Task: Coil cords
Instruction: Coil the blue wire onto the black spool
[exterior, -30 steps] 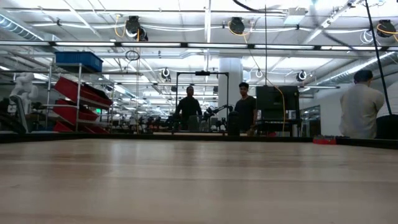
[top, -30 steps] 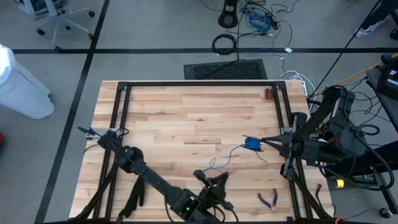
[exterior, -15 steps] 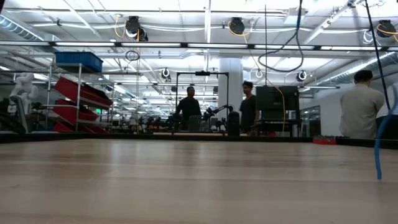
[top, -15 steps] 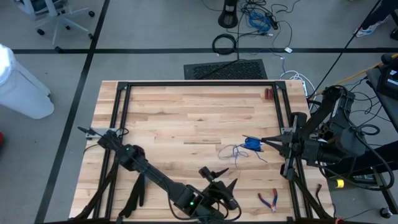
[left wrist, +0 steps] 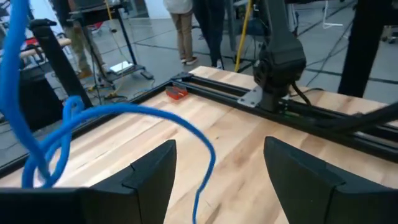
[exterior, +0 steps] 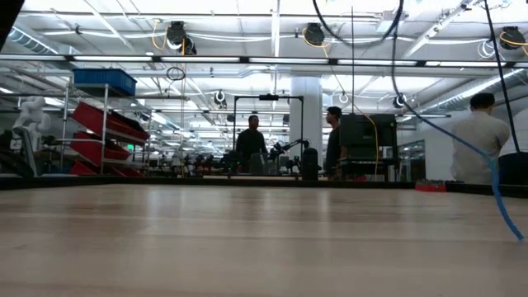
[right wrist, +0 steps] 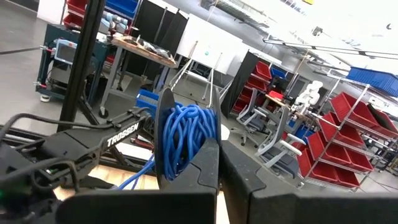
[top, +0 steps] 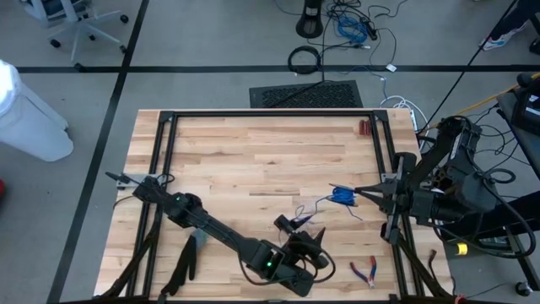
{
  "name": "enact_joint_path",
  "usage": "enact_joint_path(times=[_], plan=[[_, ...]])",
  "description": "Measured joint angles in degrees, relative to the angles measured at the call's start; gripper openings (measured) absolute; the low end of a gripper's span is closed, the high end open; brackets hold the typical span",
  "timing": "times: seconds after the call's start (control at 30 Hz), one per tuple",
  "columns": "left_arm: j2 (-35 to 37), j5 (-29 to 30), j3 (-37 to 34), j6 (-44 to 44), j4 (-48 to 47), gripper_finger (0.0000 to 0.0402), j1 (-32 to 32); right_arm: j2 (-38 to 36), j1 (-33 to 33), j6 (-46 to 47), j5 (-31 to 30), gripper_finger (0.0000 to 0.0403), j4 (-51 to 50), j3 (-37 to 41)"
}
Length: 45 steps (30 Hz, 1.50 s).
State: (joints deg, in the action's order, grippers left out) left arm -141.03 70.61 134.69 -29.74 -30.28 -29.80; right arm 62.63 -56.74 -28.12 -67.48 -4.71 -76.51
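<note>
The right end effector (top: 361,192) hung over the right part of the wooden table (top: 253,152), just inside the right rail of the black frame (top: 164,152), with its fingers (right wrist: 208,165) clenched on the edge of a spool wound with the blue cord (top: 341,196). In the right wrist view the spool's side flange sat pinched between the 2 dark fingers, the cord wound beside them. From the spool a loose strand trailed toward the table's middle in slack curves and reached the left end effector (top: 305,237) near the front edge.

The left end effector stood released, its 2 fingers (left wrist: 152,171) spread wide apart. In the left wrist view the blue cord (left wrist: 134,115) arched in front of and above the open fingers, looping at one side and dropping down between them; whether it touched either finger could not be told. The left arm stretched diagonally from the table's left side to that spot.

Red-handled pliers (top: 365,271) lay on the table near the front right corner, apart from the cord. A small red object (top: 364,127) rested by the far right frame rail. In the low view a blue strand (exterior: 503,202) hung at the right edge, and several people (exterior: 250,148) stood in the room beyond.
</note>
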Motion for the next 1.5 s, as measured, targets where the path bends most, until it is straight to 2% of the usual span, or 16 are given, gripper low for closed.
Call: enact_joint_path(times=[0.23, 0.33, 0.43, 0.73, 0.9, 1.03, 1.3, 1.5], plan=[[-0.33, 0.63, 0.00, 0.05, 0.35, 0.0245, 0.80, 0.00, -0.01, 0.00, 0.02, 0.0000, 0.00, 0.00], [-0.33, 0.95, 0.00, 0.73, 0.33, 0.0226, 1.25, 0.00, 0.00, 0.00, 0.02, 0.0000, -0.02, 0.00], [-0.33, 1.00, 0.00, 2.02, 0.21, 0.0183, 1.61, 0.00, 0.00, 0.01, 0.02, 0.0000, -0.02, 0.00], [-0.33, 1.00, 0.00, 4.19, 0.11, 0.0015, 1.56, 0.00, 0.01, 0.04, 0.02, 0.0000, -0.04, 0.00], [-0.33, 1.42, 0.02, 6.41, -1.40, 0.0011, -0.03, 0.02, -0.01, 0.09, 0.02, 0.0000, -0.07, 0.00], [0.48, -0.15, 0.17, 6.93, -6.82, 0.0005, -2.83, 0.02, -0.01, 0.04, -0.21, 0.0000, -0.09, 0.00], [9.05, -0.17, 0.41, 5.34, -11.20, 0.0003, -11.06, -0.02, -0.01, -0.96, -4.80, 0.0000, -0.19, 0.00], [12.35, 5.69, 0.39, 6.66, -12.89, 0.0002, -20.96, -0.11, -0.01, -1.49, -7.13, 0.0000, -0.22, 0.00]])
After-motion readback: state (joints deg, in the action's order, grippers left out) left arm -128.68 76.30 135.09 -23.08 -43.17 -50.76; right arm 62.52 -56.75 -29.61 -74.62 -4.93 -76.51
